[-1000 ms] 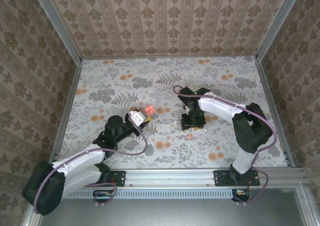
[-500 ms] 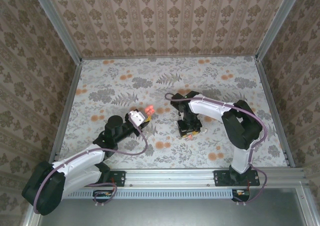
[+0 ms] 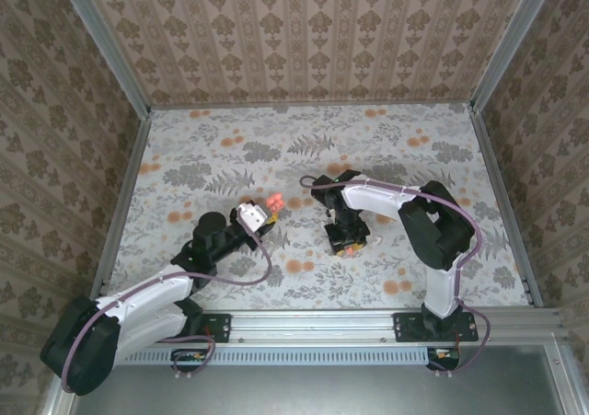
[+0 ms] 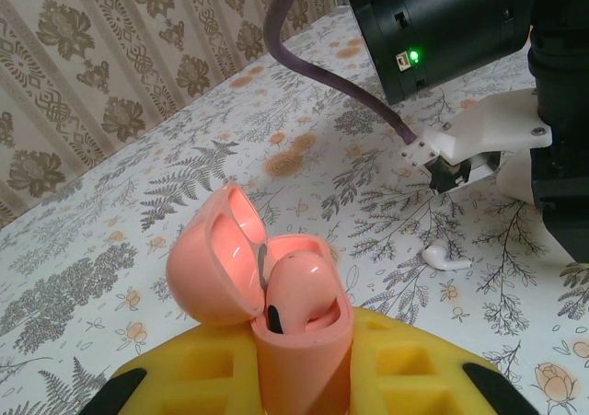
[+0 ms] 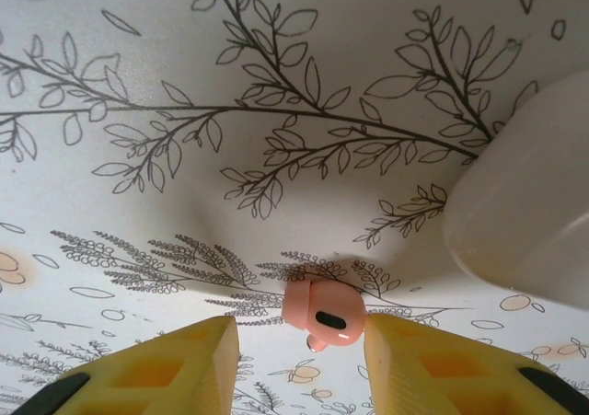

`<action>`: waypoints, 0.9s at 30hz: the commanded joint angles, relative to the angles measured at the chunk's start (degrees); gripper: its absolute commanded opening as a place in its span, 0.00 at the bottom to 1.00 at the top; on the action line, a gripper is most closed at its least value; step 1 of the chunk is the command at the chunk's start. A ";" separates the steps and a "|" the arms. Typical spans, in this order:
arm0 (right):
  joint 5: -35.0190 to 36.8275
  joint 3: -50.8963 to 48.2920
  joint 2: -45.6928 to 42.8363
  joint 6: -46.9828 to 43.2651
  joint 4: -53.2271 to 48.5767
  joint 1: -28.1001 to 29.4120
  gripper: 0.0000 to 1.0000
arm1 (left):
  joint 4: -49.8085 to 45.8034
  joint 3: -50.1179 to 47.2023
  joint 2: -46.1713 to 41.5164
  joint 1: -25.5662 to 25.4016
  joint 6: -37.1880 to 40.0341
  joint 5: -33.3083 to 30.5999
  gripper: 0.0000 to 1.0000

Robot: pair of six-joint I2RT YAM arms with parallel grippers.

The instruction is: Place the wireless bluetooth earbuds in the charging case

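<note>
My left gripper (image 4: 299, 389) is shut on a coral charging case (image 4: 304, 341), held upright with its lid (image 4: 207, 259) swung open. One coral earbud (image 4: 299, 282) sits in the case. In the top view the case (image 3: 273, 201) shows just past the left gripper (image 3: 259, 215). My right gripper (image 5: 299, 328) points down at the table, open. A second coral earbud (image 5: 322, 314) lies on the table between its yellow fingers (image 5: 198, 360), close against the right one. In the top view the right gripper (image 3: 347, 242) stands right of the case. A white earbud (image 4: 446, 257) lies near it.
A rounded white object (image 5: 529, 213), perhaps another case, sits on the table just right of the right gripper. The floral tablecloth (image 3: 230, 148) is walled by patterned panels (image 3: 313, 38) on three sides. The right arm's cable (image 4: 313, 61) hangs above the table.
The right gripper has come down and shifted slightly toward the near edge, and its arm has moved left. The left arm and the case have not moved.
</note>
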 commanded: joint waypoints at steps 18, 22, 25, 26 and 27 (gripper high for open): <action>2.89 1.37 3.42 -1.96 0.85 0.32 0.29 | -0.47 -0.36 -0.77 -0.36 -0.87 -0.69 0.10; 3.79 0.69 2.21 -1.89 1.56 0.26 0.26 | -0.23 -0.22 -0.20 -0.37 -1.19 -0.61 0.10; 4.57 -0.03 0.55 -1.34 2.34 0.26 0.26 | 0.25 -0.05 0.57 -0.37 -1.45 -0.35 0.10; 4.77 -0.32 -0.21 -0.99 2.72 0.32 0.26 | 0.46 -0.02 1.00 -0.36 -1.74 -0.26 0.10; 4.89 -0.40 -0.98 -0.39 3.26 0.29 0.26 | 0.97 0.01 1.53 -0.37 -2.03 -0.17 0.10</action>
